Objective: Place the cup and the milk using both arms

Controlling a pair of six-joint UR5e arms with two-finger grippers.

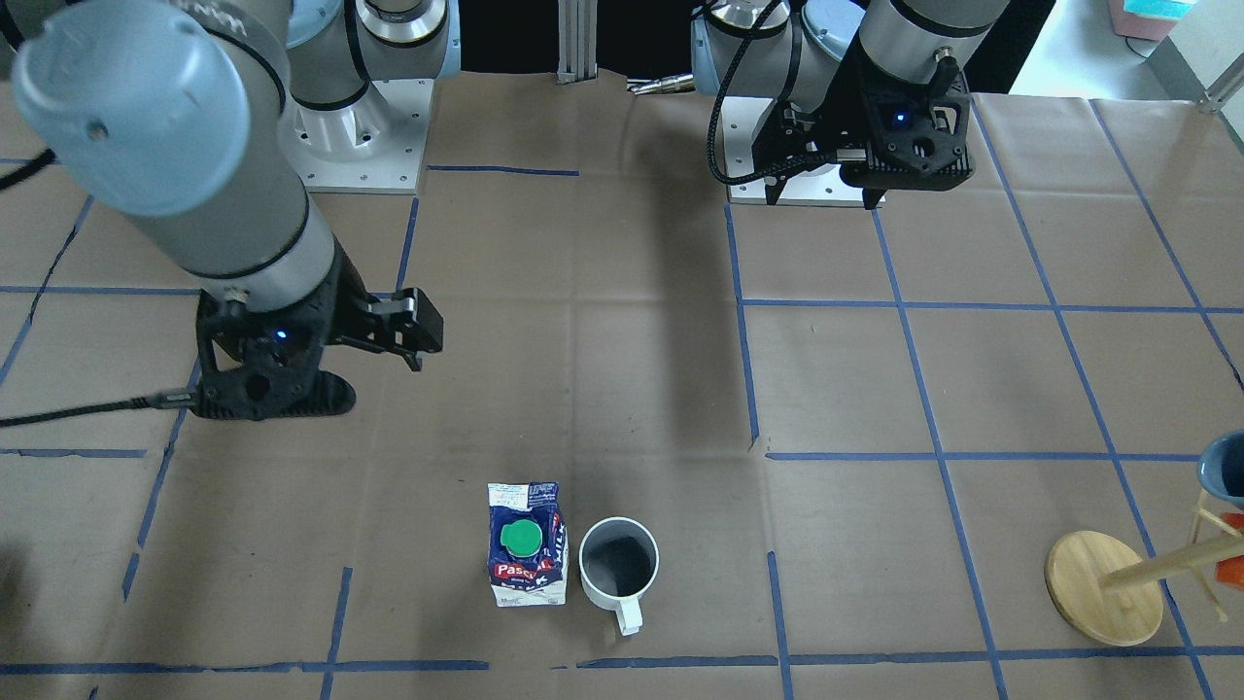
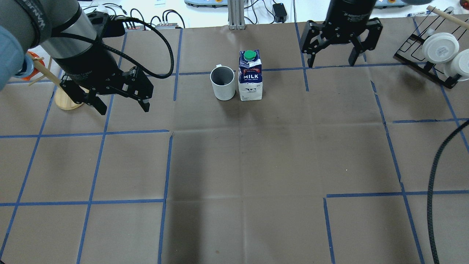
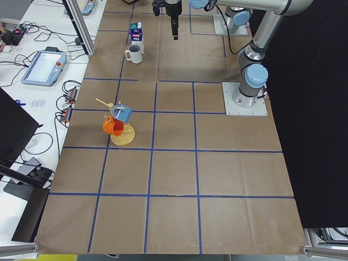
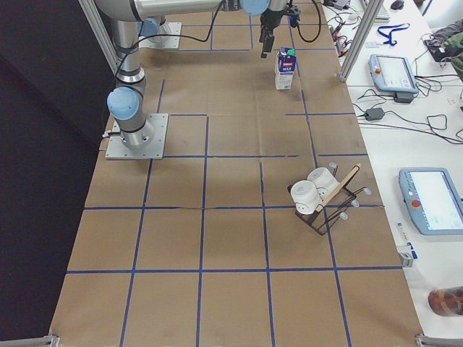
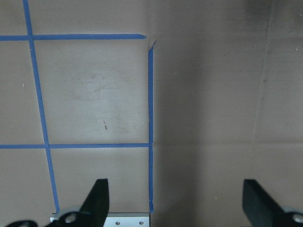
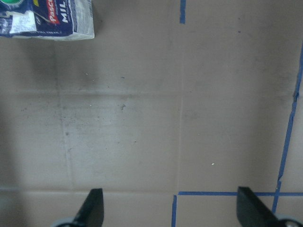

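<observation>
The white cup stands upright at the far middle of the table, its handle pointing away from the robot. The blue-and-white milk carton with a green cap stands right beside it, on the cup's right. Both also show in the front-facing view: cup, milk. My left gripper is open and empty, raised to the left of the cup. My right gripper is open and empty, raised to the right of the milk. The right wrist view shows the milk's corner at its top left.
A wooden mug tree with a blue and an orange mug stands at the far left, well beyond my left gripper. A black wire rack with white cups sits at the far right. A black cable hangs at the right.
</observation>
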